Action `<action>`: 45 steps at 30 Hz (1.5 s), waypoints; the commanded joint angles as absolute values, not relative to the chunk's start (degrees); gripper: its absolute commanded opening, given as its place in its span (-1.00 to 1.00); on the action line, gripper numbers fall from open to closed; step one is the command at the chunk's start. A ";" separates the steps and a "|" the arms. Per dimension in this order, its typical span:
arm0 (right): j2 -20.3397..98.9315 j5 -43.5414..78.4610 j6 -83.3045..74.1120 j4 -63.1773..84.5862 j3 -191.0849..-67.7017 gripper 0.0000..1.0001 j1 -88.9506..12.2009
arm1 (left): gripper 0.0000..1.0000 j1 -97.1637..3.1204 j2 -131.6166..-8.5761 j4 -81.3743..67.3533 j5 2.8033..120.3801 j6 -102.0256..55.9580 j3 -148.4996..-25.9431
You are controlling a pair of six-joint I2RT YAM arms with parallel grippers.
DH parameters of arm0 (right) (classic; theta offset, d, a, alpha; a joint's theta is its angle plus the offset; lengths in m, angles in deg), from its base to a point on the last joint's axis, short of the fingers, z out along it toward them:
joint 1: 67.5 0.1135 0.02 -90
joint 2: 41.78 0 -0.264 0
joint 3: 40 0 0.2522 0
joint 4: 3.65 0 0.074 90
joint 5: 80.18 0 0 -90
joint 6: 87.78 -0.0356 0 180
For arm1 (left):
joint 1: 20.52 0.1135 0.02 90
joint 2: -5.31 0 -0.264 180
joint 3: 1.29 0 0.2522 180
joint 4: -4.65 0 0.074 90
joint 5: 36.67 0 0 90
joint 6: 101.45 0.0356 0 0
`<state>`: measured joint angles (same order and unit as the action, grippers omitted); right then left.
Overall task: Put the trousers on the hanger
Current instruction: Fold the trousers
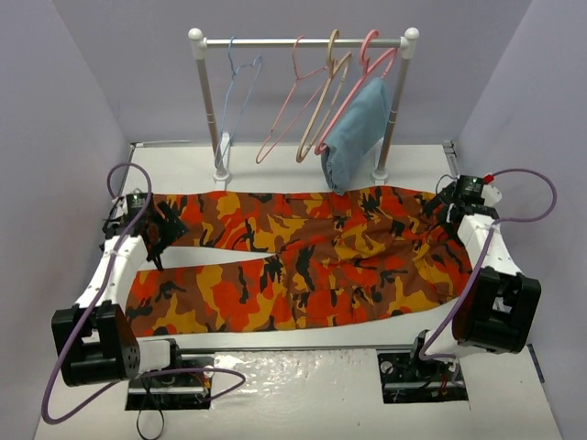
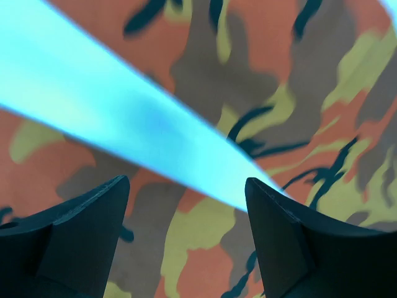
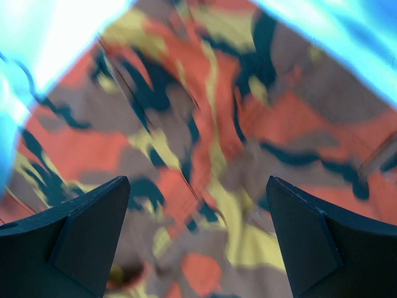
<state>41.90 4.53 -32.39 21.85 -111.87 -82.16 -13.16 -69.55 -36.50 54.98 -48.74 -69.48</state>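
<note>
The camouflage trousers (image 1: 303, 261) lie flat across the table, legs pointing left, waist at the right. The light-blue wire hanger (image 1: 235, 87) hangs at the left end of the rail. My left gripper (image 1: 158, 231) is open just above the end of the far leg; the left wrist view shows its fingers (image 2: 80, 230) apart over the print (image 2: 198, 248). My right gripper (image 1: 444, 213) is open over the waist's far corner; the right wrist view shows its fingers (image 3: 322, 236) wide apart over the cloth (image 3: 198, 186). Neither holds anything.
A white rail (image 1: 303, 42) on two posts stands at the back with two pink hangers (image 1: 293, 101), a tan hanger (image 1: 323, 101) and a light-blue folded garment (image 1: 356, 133). Grey walls close in left and right. Arm bases sit at the near edge.
</note>
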 commanded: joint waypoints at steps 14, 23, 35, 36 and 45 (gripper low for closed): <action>40.26 10.96 -37.88 16.71 -95.60 0.73 -82.66 | 0.43 -22.47 -72.54 -32.48 51.89 -60.81 -54.42; 46.10 8.04 -38.35 12.66 -97.51 0.73 -83.15 | 0.43 -17.15 -91.26 -28.75 49.88 -55.92 -72.69; 32.68 7.97 -35.40 17.30 -99.47 0.75 -82.97 | 0.55 -11.58 -76.90 -36.43 49.37 -53.02 -74.92; 31.67 8.69 -35.18 17.98 -99.52 0.77 -82.97 | 0.60 -9.96 -75.55 -37.33 49.48 -53.25 -73.19; 31.32 13.06 -34.88 19.68 -99.63 1.00 -80.62 | 0.79 2.28 -72.54 -38.83 53.33 -55.04 -61.13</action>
<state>30.87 11.45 -35.41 18.67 -97.90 -81.93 -0.57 -72.51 -37.17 51.62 -53.97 -63.02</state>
